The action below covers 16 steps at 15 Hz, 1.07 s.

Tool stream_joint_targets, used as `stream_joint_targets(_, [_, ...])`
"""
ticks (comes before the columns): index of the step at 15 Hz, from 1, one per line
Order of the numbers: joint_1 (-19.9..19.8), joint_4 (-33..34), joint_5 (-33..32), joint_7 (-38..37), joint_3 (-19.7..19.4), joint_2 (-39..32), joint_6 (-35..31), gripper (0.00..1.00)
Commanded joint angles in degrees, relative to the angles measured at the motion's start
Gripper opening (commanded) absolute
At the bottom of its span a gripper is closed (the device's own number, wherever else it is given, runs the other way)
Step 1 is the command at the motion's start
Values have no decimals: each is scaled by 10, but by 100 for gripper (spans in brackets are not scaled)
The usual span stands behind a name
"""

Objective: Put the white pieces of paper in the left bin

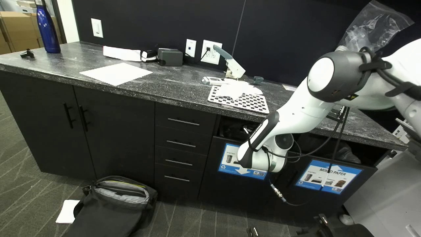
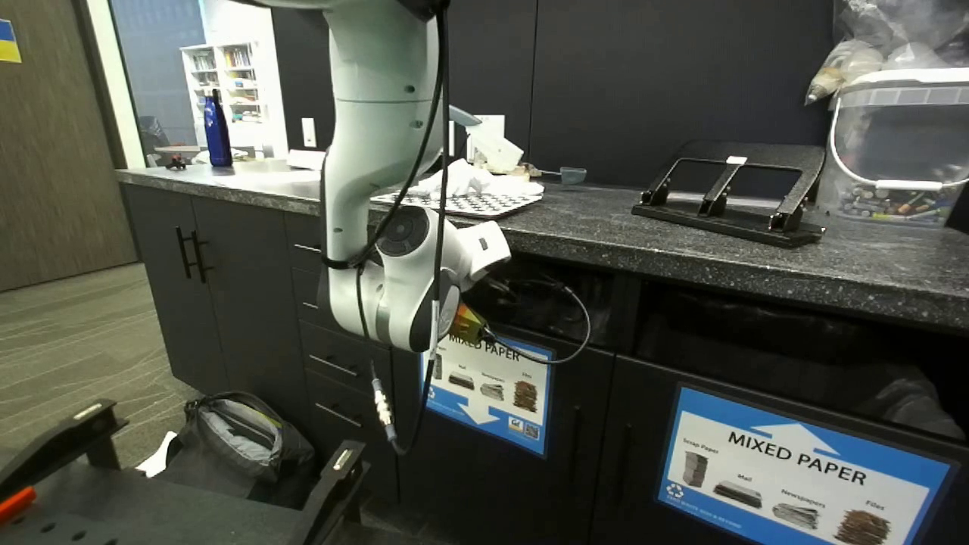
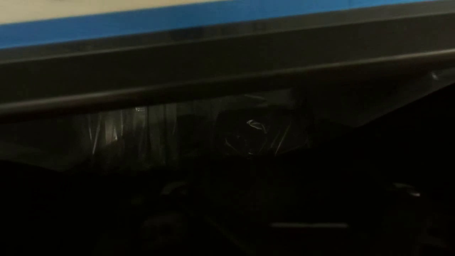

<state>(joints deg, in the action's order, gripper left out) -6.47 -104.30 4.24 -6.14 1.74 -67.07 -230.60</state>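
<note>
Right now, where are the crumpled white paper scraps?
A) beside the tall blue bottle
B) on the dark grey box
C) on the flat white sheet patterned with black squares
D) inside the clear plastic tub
C: both exterior views show the crumpled white paper scraps lying on the flat white sheet patterned with black squares, part of its grid uncovered.

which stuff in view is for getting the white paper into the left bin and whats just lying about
For the job:
crumpled white paper
left bin

Not part of it:
black-dotted sheet, under the paper
flat white sheet
blue bottle
open bag
black stand
clear bucket
right bin
</note>
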Motion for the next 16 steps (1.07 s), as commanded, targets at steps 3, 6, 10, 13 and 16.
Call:
stream_joint_targets(3, [-5, -198, -62, 1, 12, 166, 124, 100])
stream_joint_targets(6, [-12, -269, -93, 3, 25, 253, 229, 100])
stream_joint_targets(10, [-15, -328, -93, 19, 38, 378, 424, 100])
stream_joint_targets(13, [-12, -329, -70, 35, 45, 457, 573, 100])
stream_joint_targets(16, [2, -276, -44, 46, 34, 508, 721, 100])
